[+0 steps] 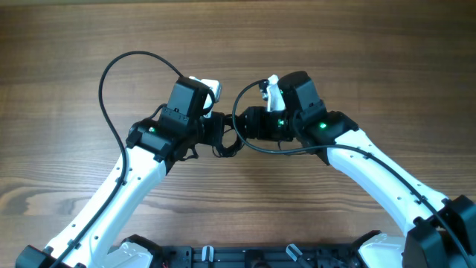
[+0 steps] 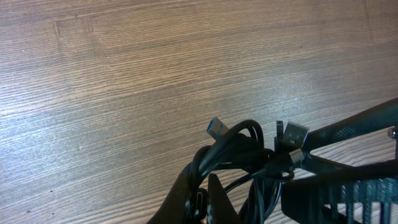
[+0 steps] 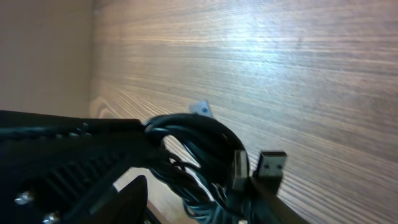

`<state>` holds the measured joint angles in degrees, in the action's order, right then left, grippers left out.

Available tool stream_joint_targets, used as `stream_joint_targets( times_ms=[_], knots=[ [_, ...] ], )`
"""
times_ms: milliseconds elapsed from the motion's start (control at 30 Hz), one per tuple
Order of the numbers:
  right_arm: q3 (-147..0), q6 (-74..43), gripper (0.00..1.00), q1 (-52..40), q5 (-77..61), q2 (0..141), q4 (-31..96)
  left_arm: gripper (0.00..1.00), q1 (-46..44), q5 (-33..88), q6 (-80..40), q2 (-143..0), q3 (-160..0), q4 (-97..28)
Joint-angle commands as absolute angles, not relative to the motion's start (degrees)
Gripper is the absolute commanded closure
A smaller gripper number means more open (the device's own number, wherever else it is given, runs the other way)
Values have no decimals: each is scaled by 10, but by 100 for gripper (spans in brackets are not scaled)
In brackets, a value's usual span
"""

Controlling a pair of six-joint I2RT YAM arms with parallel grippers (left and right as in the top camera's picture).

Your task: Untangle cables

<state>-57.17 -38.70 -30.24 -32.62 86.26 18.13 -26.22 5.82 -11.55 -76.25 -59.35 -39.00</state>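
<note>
Cables [image 1: 227,143] sit as one light, limp, slippery knot between my grippers over the middle of the table [image 1: 74,45], best taken by a single strand near a stiff plug. My left gripper [image 2: 205,200] is clamped tight on the knot's loops. My right gripper [image 1: 242,128] is at the knot, but it is not gripping yet.

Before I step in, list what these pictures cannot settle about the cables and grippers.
- Overhead: both arms cover most of the cables; the knot's shape is hidden.
- Left wrist: overlapping strands obscure the cable count; the bottom edge cuts off the left gripper.
- Left wrist: the bundle hides the tips of the right gripper.
- Right wrist: near parts are dark and blurred.
</note>
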Motion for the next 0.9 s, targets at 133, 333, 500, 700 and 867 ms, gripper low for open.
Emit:
stream_joint_targets(
  times_ms=[133,333,500,700,867],
  knots=[
    [-580,-376,50,-304,-371,869,158,96,-264,66,-125,-763,-603,-388],
    [-580,-375,47,-296,-315,868,214,96,-264,51,-125,-763,-603,-390],
    [-580,-359,41,-263,-398,840,239,96,-264,39,-125,-763,-603,-401],
    [-580,-427,41,-268,-437,848,194,96,-264,40,-130,-763,-603,-394],
    [-580,-452,41,-268,-439,882,186,96,-264,40,-140,-763,-603,-394]
  ],
)
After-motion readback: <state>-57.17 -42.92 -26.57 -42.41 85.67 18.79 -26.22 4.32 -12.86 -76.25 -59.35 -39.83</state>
